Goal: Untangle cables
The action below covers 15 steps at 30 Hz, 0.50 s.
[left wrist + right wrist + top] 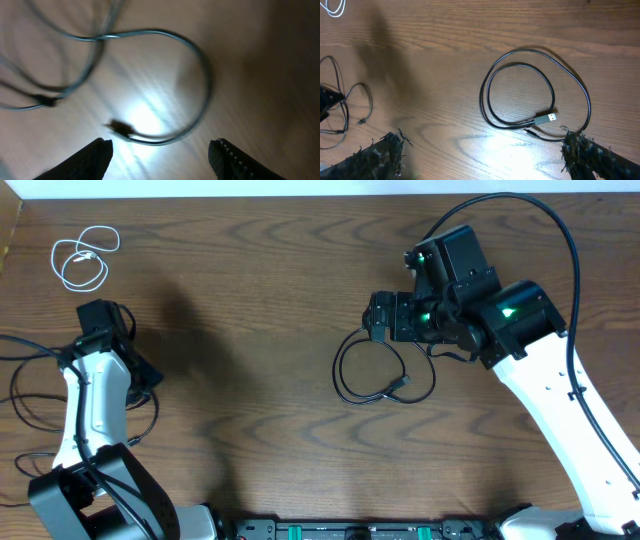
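Overhead: white cable (pixel 84 258) near far-left table corner (pixel 28 215); left gripper (pixel 160 150), right gripper (pixel 482 145) both spread above black cables (pixel 546 119).

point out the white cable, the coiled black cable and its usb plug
white cable (pixel 82 252): overhead view, where its loops cross
coiled black cable (pixel 532 49): right wrist view, top of outer loop
usb plug (pixel 549 118): right wrist view, silver metal tip

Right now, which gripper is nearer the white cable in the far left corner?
Left. The left gripper sits just short of the white cable, on its near side; the right gripper is far across the table, above the coiled black cable.
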Motion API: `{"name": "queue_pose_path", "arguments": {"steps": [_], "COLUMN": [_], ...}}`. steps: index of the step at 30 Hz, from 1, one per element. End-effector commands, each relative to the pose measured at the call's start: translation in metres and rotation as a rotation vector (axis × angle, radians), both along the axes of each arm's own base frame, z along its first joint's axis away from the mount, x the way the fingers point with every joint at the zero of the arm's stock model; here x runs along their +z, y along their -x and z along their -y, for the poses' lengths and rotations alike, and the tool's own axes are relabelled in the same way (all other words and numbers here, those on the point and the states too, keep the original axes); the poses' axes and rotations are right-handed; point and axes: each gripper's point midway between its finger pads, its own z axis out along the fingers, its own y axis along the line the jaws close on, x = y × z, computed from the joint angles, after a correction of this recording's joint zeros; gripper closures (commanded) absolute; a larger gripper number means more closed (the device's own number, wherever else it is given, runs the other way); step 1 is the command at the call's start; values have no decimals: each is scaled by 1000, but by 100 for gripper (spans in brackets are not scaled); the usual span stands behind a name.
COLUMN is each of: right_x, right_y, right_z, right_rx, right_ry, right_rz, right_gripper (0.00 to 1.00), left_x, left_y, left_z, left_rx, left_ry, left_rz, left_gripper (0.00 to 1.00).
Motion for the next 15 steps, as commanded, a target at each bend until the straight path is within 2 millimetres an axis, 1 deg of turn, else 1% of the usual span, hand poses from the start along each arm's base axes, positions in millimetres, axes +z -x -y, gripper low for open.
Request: {"name": "queue_pose_path", "arguments": {"steps": [1, 8, 10, 13, 15], "right_x": [-2, -2, -2, -2, -2], "right_y": [1, 1, 1, 0, 0], "right_z": [-3, -3, -4, -4, -4], "right_rx": [18, 13, 3, 2, 2], "right_ry": [4, 1, -4, -7, -7], "right_rz": [-2, -4, -8, -4, -4], "right_gripper": [1, 1, 1, 1, 1], "left_x": [-8, -9, -11, -15, -15], "left_y": [-9, -12, -12, -19, -29], "left_z": [23, 22, 25, 40, 55], "left_rx": [-108, -109, -96, -135, -217], "left_ry": [104, 102, 119, 193, 242], "left_rz": [16, 25, 30, 64, 94], "left_gripper": [34, 37, 37, 37, 37]}}
